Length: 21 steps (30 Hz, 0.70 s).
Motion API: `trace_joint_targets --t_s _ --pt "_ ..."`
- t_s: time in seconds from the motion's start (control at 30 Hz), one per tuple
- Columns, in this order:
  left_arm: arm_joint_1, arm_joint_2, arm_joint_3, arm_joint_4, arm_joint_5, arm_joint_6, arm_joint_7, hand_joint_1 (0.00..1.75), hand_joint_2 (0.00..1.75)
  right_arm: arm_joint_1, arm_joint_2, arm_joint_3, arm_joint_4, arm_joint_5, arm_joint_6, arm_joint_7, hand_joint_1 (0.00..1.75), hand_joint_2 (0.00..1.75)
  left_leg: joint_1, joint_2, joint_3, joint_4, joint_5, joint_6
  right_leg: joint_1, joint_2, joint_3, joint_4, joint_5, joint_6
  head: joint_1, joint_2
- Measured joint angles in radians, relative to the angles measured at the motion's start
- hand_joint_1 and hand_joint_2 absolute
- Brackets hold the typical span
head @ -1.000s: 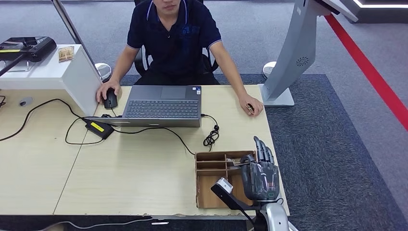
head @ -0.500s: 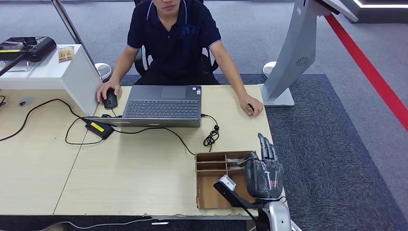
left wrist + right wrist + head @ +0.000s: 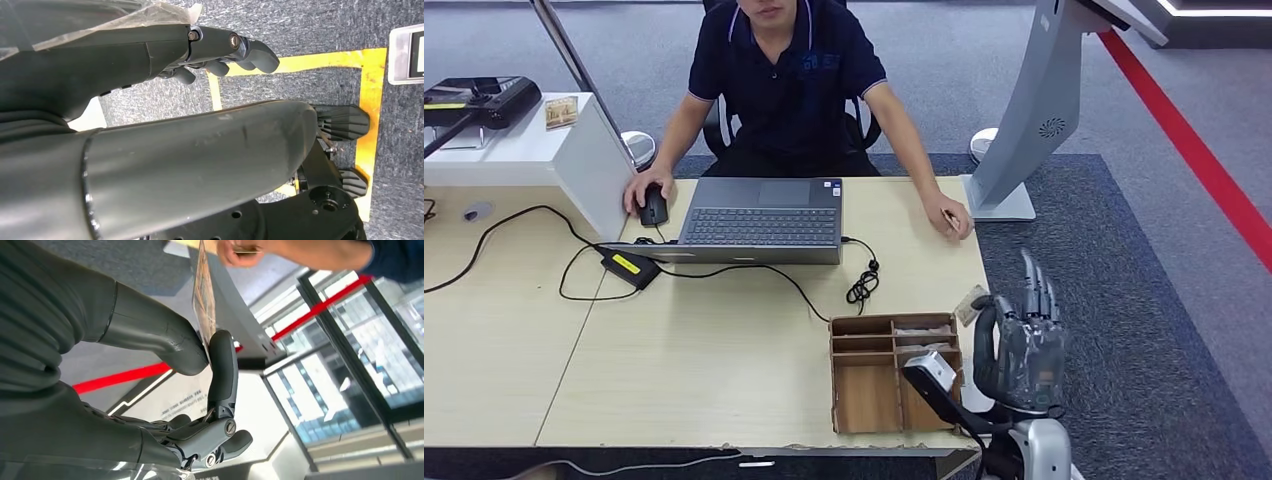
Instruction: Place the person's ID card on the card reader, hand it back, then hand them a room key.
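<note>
Right hand pinches a card edge-on between thumb and finger, print unreadable; left hand open, holding nothing.

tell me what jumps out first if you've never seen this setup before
The robot's right hand stands out at the table's near right corner, raised and pinching a card between thumb and finger. Beside it sits a brown divided organizer box on the table. Across the table a person in a dark polo sits behind an open laptop, one hand on a mouse.
</note>
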Motion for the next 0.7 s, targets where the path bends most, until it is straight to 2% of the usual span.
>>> trace_joint_targets --t_s 0.33,0.53,0.7 --pt "0.000 0.000 0.000 0.000 -0.004 0.002 0.000 0.00 0.00 0.037 0.059 -0.145 -0.172 -0.090 0.000 -0.170 1.75 1.75 0.000 0.000 0.000 0.000 0.000 0.000 0.000 0.000 0.000 0.000 0.000 0.000 0.000 0.000" --pt "0.000 0.000 0.000 0.000 -0.013 -0.002 0.000 0.00 0.00 0.034 0.131 -0.199 -0.181 -0.158 0.001 -0.313 1.75 1.75 0.000 0.000 0.000 0.000 0.000 0.000 0.000 0.000 0.000 0.000 0.000 0.000 0.000 0.000" --pt "-0.002 0.000 0.000 0.000 -0.026 -0.008 0.000 0.00 0.00 0.013 0.185 -0.215 -0.163 -0.181 0.001 -0.377 1.75 1.75 0.000 0.000 0.000 0.000 0.000 0.000 0.000 0.000 0.000 0.001 0.000 0.000 0.000 0.000"
